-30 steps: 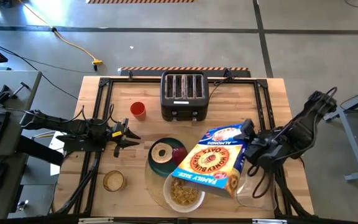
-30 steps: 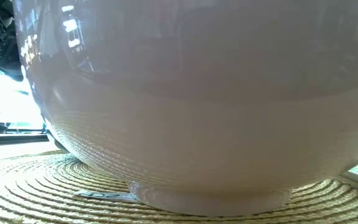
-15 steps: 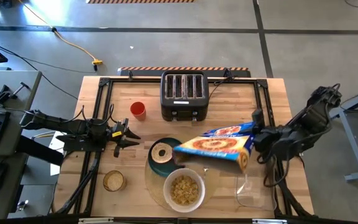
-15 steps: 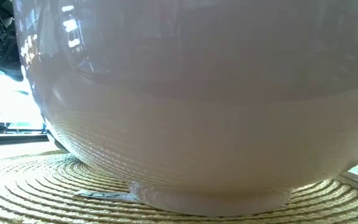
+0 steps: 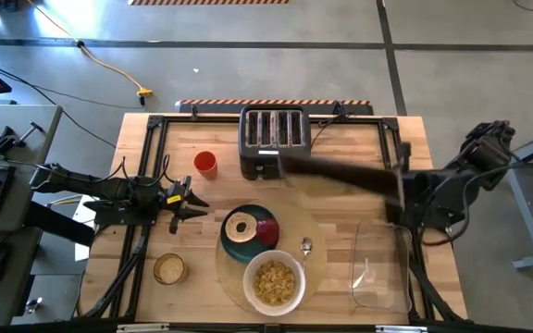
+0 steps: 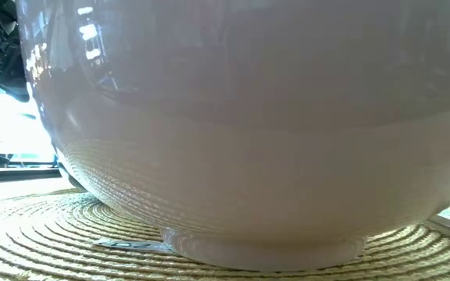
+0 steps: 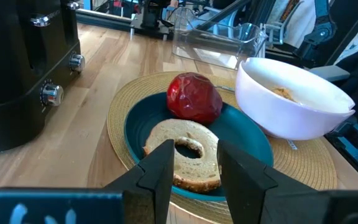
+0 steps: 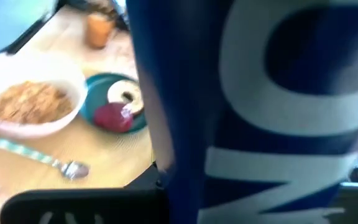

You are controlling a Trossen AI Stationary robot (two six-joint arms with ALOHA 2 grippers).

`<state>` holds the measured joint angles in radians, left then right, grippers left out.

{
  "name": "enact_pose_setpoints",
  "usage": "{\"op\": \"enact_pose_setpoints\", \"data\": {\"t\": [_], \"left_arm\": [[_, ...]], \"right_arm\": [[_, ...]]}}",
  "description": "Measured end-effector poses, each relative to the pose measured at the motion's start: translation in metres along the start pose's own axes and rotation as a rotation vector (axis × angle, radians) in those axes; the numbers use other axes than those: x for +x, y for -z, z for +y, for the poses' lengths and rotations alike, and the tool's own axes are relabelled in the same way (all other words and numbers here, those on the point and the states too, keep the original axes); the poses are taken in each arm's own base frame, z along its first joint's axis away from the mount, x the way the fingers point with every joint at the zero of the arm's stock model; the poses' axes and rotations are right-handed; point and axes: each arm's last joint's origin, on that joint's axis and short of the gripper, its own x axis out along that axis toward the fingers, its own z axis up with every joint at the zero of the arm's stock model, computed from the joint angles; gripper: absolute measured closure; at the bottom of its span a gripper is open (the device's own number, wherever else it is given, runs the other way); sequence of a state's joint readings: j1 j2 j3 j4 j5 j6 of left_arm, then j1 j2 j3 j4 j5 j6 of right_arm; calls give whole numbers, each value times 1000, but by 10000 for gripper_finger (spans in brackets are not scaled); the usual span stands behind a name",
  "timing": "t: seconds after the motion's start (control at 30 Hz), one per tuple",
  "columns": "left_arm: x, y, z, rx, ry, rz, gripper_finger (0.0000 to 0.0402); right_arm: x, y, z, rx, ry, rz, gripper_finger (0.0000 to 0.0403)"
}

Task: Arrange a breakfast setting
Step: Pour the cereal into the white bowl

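R arm's fingers [image 5: 402, 190] are clamped on a blue cereal box [image 8: 253, 106], seen in high view only as a dark motion-blurred streak reaching from them toward the black toaster [image 5: 271, 141]. The box fills most of the R wrist view.

L arm's fingers [image 5: 192, 199] sit over the bench [image 5: 340, 139] w/ a gap between the tips, holding nothing; they point at the round placemat [image 5: 315, 242], just short of its edge.

On the mat, nearest the L fingers: teal plate [image 5: 265, 215] w/ bagel half [image 5: 241, 228] & red food item [image 5: 266, 230] touching it on the side away from those fingers. White bowl [image 5: 274, 283] w/ cereal is just beside the plate. Metal spoon [image 5: 306, 246] lies on the mat betw. bowl and R fingers. Red cup [image 5: 205, 164] is off the mat, near the L fingers & beside the toaster. Clear container [image 5: 380, 268] is near the R fingers.
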<state>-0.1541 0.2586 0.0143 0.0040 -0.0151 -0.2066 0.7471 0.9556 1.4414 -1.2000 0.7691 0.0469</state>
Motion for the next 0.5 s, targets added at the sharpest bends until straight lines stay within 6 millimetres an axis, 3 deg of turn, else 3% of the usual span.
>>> {"op": "enact_pose_setpoints", "data": {"t": [0.3, 0.5], "left_arm": [[0, 0, 0, 0, 0, 0, 289], [0, 0, 0, 0, 0, 0, 289]], "right_arm": [[-7, 5, -13, 201, 218, -36, 344], [1, 16, -11, 347, 413, -40, 344]]}}
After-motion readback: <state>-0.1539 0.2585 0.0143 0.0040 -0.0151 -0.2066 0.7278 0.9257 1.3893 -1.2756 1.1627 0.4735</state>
